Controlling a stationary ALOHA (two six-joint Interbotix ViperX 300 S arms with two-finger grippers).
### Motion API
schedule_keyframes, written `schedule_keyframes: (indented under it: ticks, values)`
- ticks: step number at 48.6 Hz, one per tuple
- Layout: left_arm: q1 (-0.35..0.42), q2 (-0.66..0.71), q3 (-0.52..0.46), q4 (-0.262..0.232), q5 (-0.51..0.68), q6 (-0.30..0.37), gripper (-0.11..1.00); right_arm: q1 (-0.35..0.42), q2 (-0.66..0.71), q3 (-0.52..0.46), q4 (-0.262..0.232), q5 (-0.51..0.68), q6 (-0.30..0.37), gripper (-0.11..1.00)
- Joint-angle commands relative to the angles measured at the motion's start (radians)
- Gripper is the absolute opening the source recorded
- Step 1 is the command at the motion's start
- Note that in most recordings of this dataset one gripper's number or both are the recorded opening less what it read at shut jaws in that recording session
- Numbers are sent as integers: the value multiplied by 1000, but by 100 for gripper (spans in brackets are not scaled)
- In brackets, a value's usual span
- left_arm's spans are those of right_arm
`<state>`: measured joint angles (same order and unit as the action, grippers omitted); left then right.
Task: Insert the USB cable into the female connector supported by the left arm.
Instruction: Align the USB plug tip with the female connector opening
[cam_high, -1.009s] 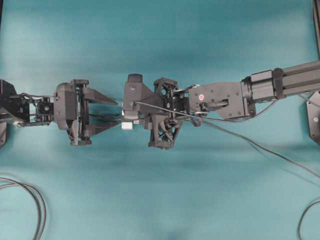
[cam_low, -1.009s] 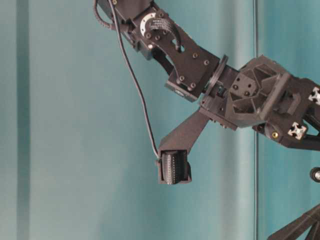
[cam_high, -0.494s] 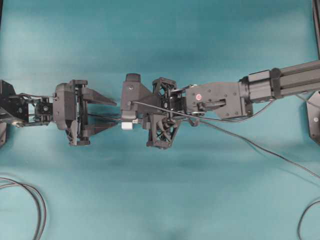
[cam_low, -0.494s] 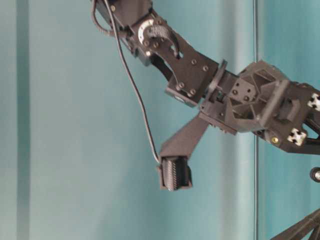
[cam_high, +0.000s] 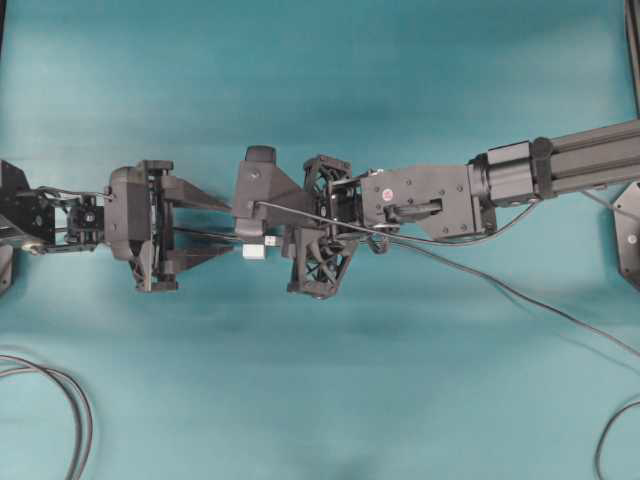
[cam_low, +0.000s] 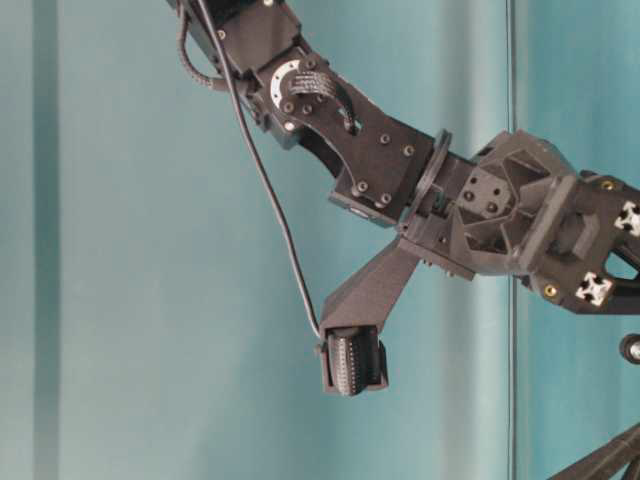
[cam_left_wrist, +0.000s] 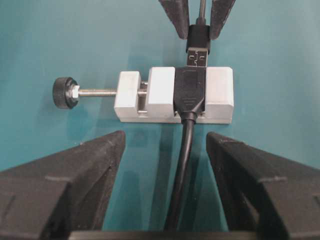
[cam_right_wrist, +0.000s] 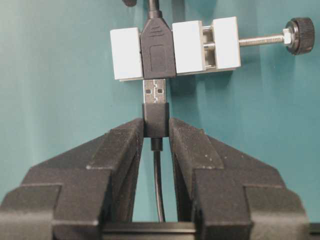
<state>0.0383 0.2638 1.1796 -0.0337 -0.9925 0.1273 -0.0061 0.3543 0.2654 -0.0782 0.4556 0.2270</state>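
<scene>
The dark grey USB cable's small metal plug (cam_right_wrist: 155, 93) now touches the mouth of the black female connector (cam_right_wrist: 175, 47), closer than a second ago; my right tool (cam_right_wrist: 156, 131) pinches it, left tool (cam_left_wrist: 165, 165) spread, insertion just starting

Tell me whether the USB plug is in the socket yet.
Partly in at most: the USB cable's plug meets the female connector, but most of its metal tip still shows. The right gripper holds it.
</scene>
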Motion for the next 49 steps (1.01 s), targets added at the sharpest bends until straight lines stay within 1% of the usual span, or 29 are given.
schedule_keyframes:
  ticks: [1, 19, 49]
  values:
    - [0, -11, -5, 3, -5, 11, 78, 2, -18, -31, -5, 3, 9, 22]
    - [0, -11, -3, 2, -5, 11, 78, 8, -18, -38, -3, 55, 12, 22]
    - [0, -9, -17, 2, -8, 14, 78, 8, -18, -34, -3, 38, 12, 22]
